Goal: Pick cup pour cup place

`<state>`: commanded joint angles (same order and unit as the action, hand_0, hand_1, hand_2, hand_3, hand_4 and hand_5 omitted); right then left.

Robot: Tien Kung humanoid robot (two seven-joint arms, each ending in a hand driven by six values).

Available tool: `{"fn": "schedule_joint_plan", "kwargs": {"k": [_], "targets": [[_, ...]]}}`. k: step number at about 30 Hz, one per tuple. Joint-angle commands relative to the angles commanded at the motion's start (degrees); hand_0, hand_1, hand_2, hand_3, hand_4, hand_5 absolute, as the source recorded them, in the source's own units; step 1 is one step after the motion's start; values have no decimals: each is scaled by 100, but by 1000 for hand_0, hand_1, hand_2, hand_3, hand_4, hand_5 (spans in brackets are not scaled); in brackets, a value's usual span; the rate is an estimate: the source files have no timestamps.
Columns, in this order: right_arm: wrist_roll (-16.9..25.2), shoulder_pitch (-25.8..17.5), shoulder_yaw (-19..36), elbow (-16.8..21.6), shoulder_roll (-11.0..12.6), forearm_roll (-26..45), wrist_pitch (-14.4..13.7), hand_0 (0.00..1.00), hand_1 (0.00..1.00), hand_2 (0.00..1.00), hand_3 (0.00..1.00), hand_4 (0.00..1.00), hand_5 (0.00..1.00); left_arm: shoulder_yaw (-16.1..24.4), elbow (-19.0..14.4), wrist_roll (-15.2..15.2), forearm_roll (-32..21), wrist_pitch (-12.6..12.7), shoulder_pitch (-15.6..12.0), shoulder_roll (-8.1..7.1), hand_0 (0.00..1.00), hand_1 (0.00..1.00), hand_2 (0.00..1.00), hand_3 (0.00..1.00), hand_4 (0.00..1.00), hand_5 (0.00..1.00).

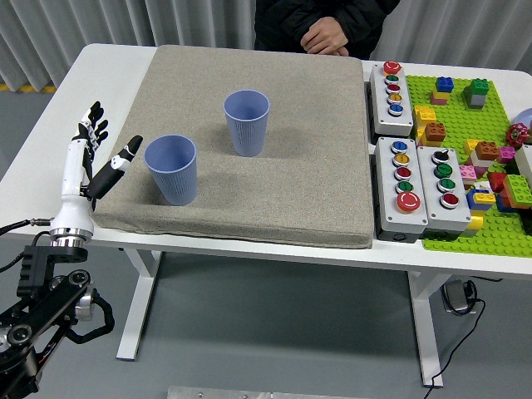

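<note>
Left hand (98,154): black-and-white five-fingered hand at the tabletop's left edge, fingers spread, thumb pointing toward the nearer cup, holding nothing. It stands just beside that cup but apart from it; judged an open-palm stance from letting go of the cup's side. Right hand: not in view.

White rectangular tabletop (100,66): carries all items below.

Grey-beige fabric mat (291,166): covers the tabletop's left and middle; judged a soft, non-slip work surface for the cups.

Nearer blue ribbed plastic cup (171,169): upright on the mat's front left, mouth open; contents cannot be told. Likely the one already put down, the open hand drawing away from it.

Farther blue ribbed plastic cup (247,122): upright, near the first but not touching; judged the one poured into.

Grey push-button boxes (401,170): right of the mat, clear of the work.

Green baseplate with coloured building bricks (470,158): far right.

Person's clasped hands (326,37): resting at the far edge, touching nothing else.
</note>
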<state>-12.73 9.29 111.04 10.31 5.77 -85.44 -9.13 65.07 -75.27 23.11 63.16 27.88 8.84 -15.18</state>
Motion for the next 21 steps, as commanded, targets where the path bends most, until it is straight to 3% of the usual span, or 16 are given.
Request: {"fn": "schedule_joint_plan", "kwargs": {"k": [7, 19, 21], "targets": [[-4, 18, 6, 0, -3, 0, -9, 695, 617, 590, 585, 2, 240, 190, 148, -9, -364, -161, 254, -7, 874, 929, 998, 998, 998, 659], [-2, 34, 8, 0, -1, 4, -13, 695, 617, 590, 585, 2, 240, 346, 219, 25, -1147, -514, 359, -10, 865, 918, 998, 998, 998, 666], [-2, 38, 5, 0, 1, 9, -14, 695, 617, 590, 585, 2, 242, 344, 223, 32, -1302, -565, 374, -16, 837, 878, 983, 962, 998, 680]]}}
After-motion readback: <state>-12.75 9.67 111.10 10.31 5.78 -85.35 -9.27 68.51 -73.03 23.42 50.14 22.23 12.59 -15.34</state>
